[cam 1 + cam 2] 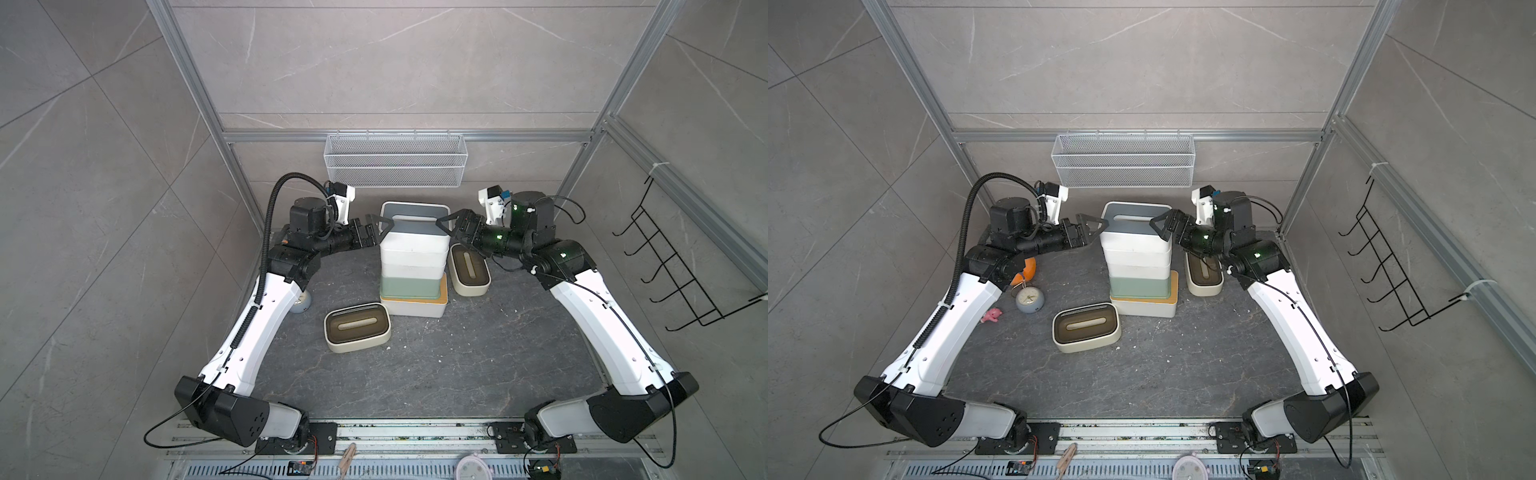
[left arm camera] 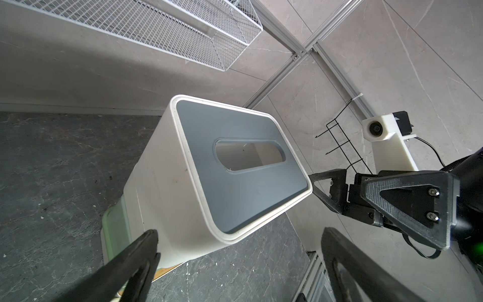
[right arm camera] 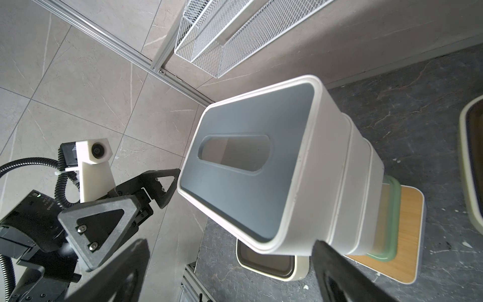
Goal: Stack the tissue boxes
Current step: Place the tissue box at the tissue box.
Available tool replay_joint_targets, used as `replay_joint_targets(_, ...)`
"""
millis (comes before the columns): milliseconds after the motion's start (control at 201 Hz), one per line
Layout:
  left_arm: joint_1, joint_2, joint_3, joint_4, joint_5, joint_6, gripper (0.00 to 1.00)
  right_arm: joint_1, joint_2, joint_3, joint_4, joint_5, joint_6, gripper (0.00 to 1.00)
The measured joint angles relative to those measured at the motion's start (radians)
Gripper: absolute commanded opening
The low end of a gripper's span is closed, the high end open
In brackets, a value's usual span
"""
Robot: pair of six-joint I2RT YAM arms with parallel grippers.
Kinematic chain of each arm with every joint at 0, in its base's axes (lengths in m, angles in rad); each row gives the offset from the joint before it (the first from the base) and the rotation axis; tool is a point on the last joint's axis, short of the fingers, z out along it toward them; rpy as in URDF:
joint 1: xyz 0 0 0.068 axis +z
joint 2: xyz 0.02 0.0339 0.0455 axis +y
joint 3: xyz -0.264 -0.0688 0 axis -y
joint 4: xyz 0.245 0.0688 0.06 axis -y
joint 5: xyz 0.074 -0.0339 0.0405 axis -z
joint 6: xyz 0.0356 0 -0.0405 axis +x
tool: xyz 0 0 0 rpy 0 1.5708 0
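Note:
A stack of tissue boxes stands mid-table. Its top box, white with a grey slotted lid (image 1: pixel 415 216) (image 1: pixel 1133 214) (image 2: pixel 235 170) (image 3: pixel 248 157), sits on white boxes, a pale green box (image 1: pixel 409 286) and a bamboo-lidded white box (image 1: pixel 415 308). Two cream boxes with brown lids lie on the table, one in front (image 1: pixel 357 326) and one to the right (image 1: pixel 469 270). My left gripper (image 1: pixel 380 226) (image 2: pixel 239 234) is open beside the top box's left end. My right gripper (image 1: pixel 446 224) (image 3: pixel 230 243) is open beside its right end. Neither holds anything.
A white wire mesh basket (image 1: pixel 395 160) hangs on the back wall above the stack. A black wire rack (image 1: pixel 681 274) hangs on the right wall. An alarm clock (image 1: pixel 1030 300), an orange object (image 1: pixel 1027 270) and a pink toy (image 1: pixel 992 316) lie by the left arm.

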Motion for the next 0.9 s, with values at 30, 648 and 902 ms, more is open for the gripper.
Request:
replay_joint_targets(30, -0.001, 0.004, 0.000, 0.000, 0.001, 0.000, 1.00, 0.000, 0.000, 0.000, 0.000, 0.000, 0.000, 1.00)
replay_joint_targets(648, -0.031, 0.033, 0.000, 0.029, 0.028, -0.018, 1.00, 0.000, 0.013, 0.000, 0.000, -0.011, 0.000, 1.00)
replay_joint_targets(902, -0.035, 0.050, 0.000, 0.037, 0.029, -0.019, 1.00, 0.000, 0.013, 0.000, 0.000, -0.010, 0.000, 1.00)
